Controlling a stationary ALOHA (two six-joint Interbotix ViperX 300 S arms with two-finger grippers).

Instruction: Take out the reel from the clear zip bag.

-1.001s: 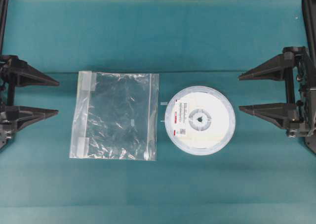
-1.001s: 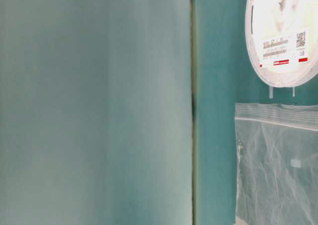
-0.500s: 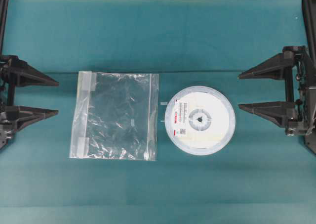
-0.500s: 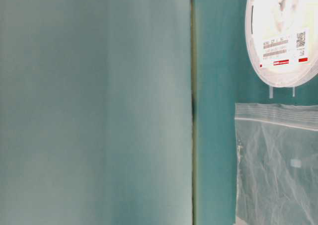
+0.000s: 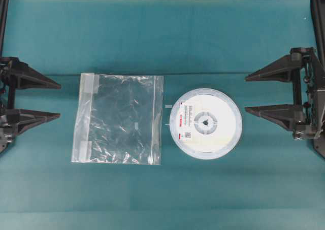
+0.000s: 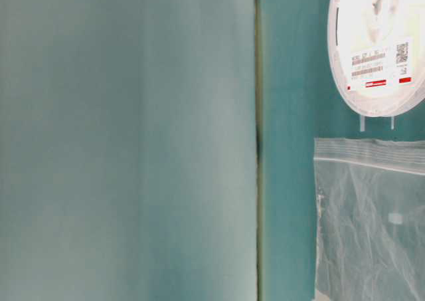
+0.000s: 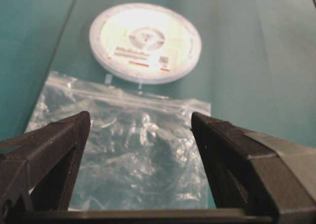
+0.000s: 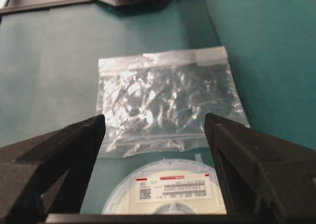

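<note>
The reel (image 5: 205, 123), a flat white disc with a cream centre and a red-striped label, lies bare on the teal table, just right of the clear zip bag (image 5: 119, 119). The crinkled bag lies flat with nothing in it, its zip strip facing the reel. A narrow gap separates them. My left gripper (image 5: 57, 100) stands open at the far left, apart from the bag. My right gripper (image 5: 248, 94) stands open at the far right, a little off the reel's rim. The left wrist view shows the bag (image 7: 123, 159) close and the reel (image 7: 145, 41) beyond; in the right wrist view the reel (image 8: 170, 194) is close, the bag (image 8: 165, 98) behind.
A seam in the teal cloth (image 5: 162, 73) runs across the table behind bag and reel. Dark arm frames stand at the left edge (image 5: 3, 17) and right edge (image 5: 319, 22). The table-level view shows the reel (image 6: 378, 55) and bag (image 6: 372, 221) at its right side.
</note>
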